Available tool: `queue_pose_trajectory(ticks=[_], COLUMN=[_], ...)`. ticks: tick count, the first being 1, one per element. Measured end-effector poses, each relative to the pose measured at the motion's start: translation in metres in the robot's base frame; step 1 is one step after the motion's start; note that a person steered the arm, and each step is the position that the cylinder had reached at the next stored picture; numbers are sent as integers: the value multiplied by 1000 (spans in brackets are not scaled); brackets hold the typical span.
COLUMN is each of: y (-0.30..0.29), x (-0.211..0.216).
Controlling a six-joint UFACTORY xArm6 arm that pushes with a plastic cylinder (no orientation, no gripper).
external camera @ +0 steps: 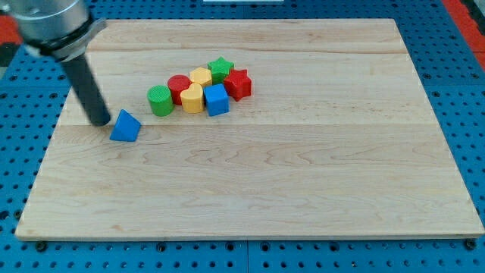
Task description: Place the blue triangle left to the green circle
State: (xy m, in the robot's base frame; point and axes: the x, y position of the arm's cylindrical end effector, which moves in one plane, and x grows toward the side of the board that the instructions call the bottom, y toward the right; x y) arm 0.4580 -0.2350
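Note:
The blue triangle (pixel 125 127) lies on the wooden board (pixel 258 182) at the view's left. The green circle (pixel 160 100) stands up and to the right of it, with a small gap between them. My tip (pixel 101 121) rests on the board just left of the blue triangle, close to or touching its left side. The dark rod rises from the tip toward the view's top left.
A tight cluster sits right of the green circle: a red circle (pixel 179 87), a yellow heart (pixel 192 98), a yellow hexagon (pixel 201 76), a blue cube (pixel 217 99), a green star (pixel 220 69) and a red star (pixel 238 83). Blue pegboard surrounds the board.

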Motion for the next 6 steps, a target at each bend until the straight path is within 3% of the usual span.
queue_pose_trajectory(ticks=[1, 2, 3, 4, 5, 6], y=[1, 40, 37, 41, 63, 32], x=[44, 20, -38, -67, -67, -33])
